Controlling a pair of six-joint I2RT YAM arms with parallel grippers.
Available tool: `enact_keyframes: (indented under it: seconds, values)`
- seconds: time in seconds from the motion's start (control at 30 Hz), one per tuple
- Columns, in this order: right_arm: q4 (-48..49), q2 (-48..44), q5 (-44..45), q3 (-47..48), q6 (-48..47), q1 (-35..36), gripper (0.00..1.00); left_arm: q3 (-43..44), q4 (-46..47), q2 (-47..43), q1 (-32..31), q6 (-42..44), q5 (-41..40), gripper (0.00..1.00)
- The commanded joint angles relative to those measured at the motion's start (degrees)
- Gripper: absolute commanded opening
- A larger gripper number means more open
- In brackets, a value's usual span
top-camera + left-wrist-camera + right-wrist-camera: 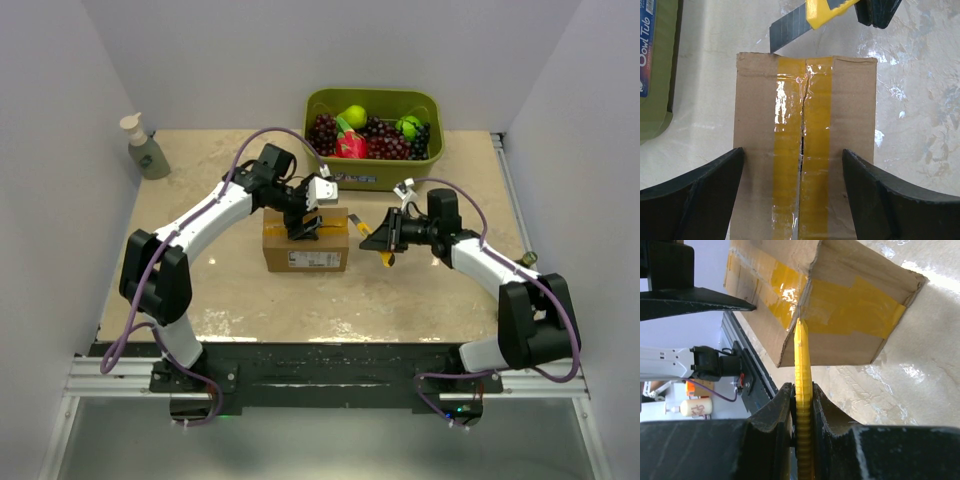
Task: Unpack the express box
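The express box (pixel 285 245) (a small rectangular brown cardboard carton with a yellowish tape strip along its top) is lying near the middle of the pale mottled bench (pixel 200 290), between the two arms. It is being straddled from above by the left end effector (pixel 792 152), whose black fingers (pixel 700 195) are being held spread wide, one at each long side. Whether they are touching the cardboard cannot be told.

A yellow utility knife (pixel 801 365) with a grey segmented blade (pixel 787 32) is being pinched edge-on in the right end effector (pixel 802 390), the jaws pressed together on its handle. The box is lying to that end effector's left, and its long axis — the taped seam (pixel 801 150), showing a dark split down the middle — is running straight toward the knife. The blade tip is being held at the box's end edge, slightly to one side of the seam, so the right arm is judged the one placed for cutting.
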Motion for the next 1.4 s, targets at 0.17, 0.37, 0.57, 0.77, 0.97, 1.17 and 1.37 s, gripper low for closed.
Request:
enact_keyframes:
  seconds: [0.17, 0.37, 0.57, 0.77, 0.97, 1.17, 1.37]
  values:
    - [3.8, 0.2, -1.3, -1.0, 3.0, -2.1, 0.0, -3.6, -5.9, 1.5, -0.4, 0.6, -3.1, 0.82]
    - [3.9, 3.7, -3.6, 0.9, 2.8, -2.1, 0.0, -3.5, -5.6, 1.4, -0.5, 0.1, -3.0, 0.82]
    - [7.9, 5.5, -9.0, 1.1, 4.9, -0.3, 0.0, -3.1, -5.4, 1.8, -0.4, 0.0, -3.1, 0.82]
    - [10.7, 4.0, -9.1, -0.4, 7.4, 0.0, 0.0, -2.8, -5.5, 2.1, -0.5, 0.0, -3.2, 0.82]
    - [11.0, 2.0, -8.6, -1.5, 7.9, -1.3, 0.0, -2.8, -5.8, 2.1, -0.5, 0.0, -3.1, 0.82]
    - [10.6, 2.3, -9.5, -1.2, 7.5, -1.5, 0.0, -2.4, -5.5, 2.9, -0.4, -0.4, -2.8, 0.82]
    - [12.8, 4.6, -11.5, -1.1, 8.4, -1.5, 0.0, -1.8, -5.4, 3.7, -0.5, -0.6, -2.7, 0.82]
